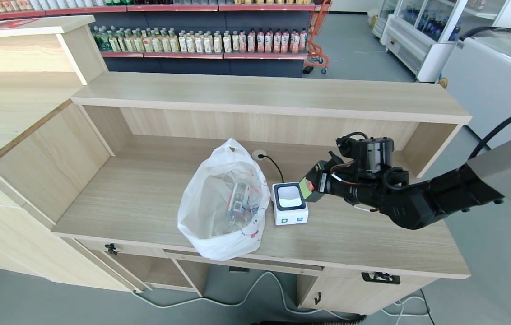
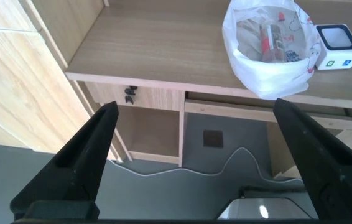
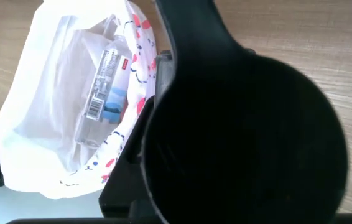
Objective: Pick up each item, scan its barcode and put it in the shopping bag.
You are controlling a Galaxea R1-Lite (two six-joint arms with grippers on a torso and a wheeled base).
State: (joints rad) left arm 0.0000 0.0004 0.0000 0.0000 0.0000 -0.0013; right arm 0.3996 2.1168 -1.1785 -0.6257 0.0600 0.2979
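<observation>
While the right gripper point(image 1: 314, 185) holds a dark item point(image 1: 307, 188) end-on toward the scanner point(image 1: 290, 217), the left gripper point(image 2: 196, 106) gapes.

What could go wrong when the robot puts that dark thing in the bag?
1. The right gripper holds the dark item very close to the scanner, so it might bump it.
2. The shopping bag is floppy and sits at the front edge of the counter; a drop on its rim might tip it off.
</observation>
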